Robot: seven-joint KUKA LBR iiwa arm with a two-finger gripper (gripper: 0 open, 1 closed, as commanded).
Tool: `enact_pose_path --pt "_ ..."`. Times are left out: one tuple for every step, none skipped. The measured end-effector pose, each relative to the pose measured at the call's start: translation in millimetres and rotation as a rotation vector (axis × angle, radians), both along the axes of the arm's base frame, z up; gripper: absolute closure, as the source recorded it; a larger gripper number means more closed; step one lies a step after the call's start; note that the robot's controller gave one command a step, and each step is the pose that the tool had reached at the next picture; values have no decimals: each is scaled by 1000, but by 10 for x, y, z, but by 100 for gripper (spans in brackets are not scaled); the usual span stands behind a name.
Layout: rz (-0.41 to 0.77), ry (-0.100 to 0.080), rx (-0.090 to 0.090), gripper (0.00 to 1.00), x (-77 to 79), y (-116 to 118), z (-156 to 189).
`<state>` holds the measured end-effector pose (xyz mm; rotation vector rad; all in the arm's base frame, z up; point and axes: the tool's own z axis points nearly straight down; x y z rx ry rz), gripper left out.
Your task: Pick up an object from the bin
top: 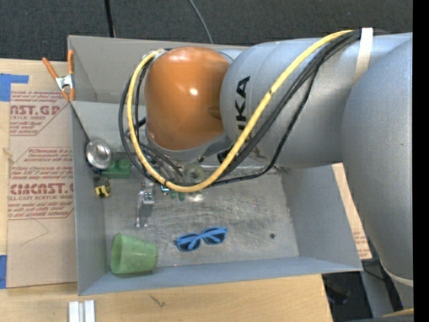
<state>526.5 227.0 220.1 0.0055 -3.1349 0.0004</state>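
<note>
We are seeing the claw (141, 210) hanging low over a bare, scuffed patch of the floor of the grey metal bin (201, 274). It is poking out from under the arm's (322, 99) rounded orange cover (182, 99) and the loop of yellow and black cables (194, 188) that is drooping around it. From this angle we cannot tell how far the claw is standing open, nor whether it is gripping anything; it is showing as one slim piece of bright metal pointing down at the floor. The things nearest to it are all lying apart from it. A pale green plastic cup (132, 253) is lying on its side below the claw in the view and slightly to the view's left of it, close to the bin's near wall. A pair of small blue sunglasses (201, 238) is lying flat to the lower right of the claw, near it but not touching it. To the claw's left as the camera sees it, a small yellow-and-black piece (102, 191) is sitting near the bin's wall. Farther up and to the left of the claw, a small green thing (121, 167) is resting just beside a shiny silver round thing (98, 153); we cannot tell whether these two are touching.
</note>
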Motion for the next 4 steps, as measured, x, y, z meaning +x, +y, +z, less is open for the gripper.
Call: enact_pose_path --pt "160 -1 -1 0 103 -492 -1042" --pt "193 -18 7 0 -180 -1324 -1479" --pt "197 -12 4 100 -181 -1307 -1455" --pt "276 -17 1 100 -171 -1616 537"
